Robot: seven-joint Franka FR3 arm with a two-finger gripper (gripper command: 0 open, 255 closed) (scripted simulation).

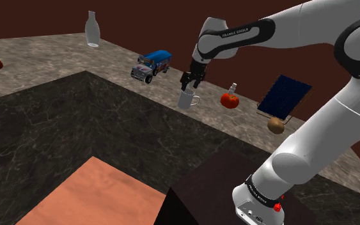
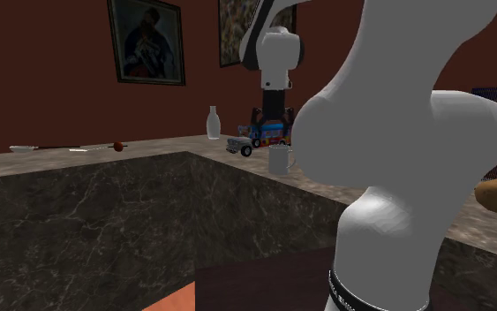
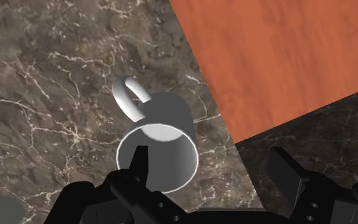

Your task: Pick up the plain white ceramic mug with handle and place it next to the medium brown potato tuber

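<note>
1. Mug [image 1: 186, 100] stood upright on the counter [image 1: 57, 67], close to the counter's inner drop-off. Its handle pointed away from that edge.
2. Gripper [image 1: 192, 81] hung right above the mug with the jaws released. In the wrist view one finger [image 3: 138, 164] sat over the mug's opening and the other outside the rim on the drop-off side, with the wall between them. No contact that I could see, so the mug wasn't held.
3. Potato [image 1: 275, 125] lay well apart from the mug on the handle side, beyond a red tomato [image 1: 229, 100].
4. My read: this was the pre-grasp. The next moves looked like descend, pinch the wall, lift, and carry over the tomato.
5. Risks, as I judged them:
   - The inner finger looked close to the mug's rim. A slightly off descent could land on the rim and tip or shove the mug.
   - A shove toward the outer finger would send the mug at the drop-off, with the orange floor [image 3: 285, 57] below. It would be lost.
   - A pinch on one thin, smooth wall is off-centre. The mug could swing or slip on lift if the fingers closed shallow.
   - A low carry could clip the tomato between mug and potato.
   - Setting down too close could nudge the potato. It's round and would likely roll.
</note>
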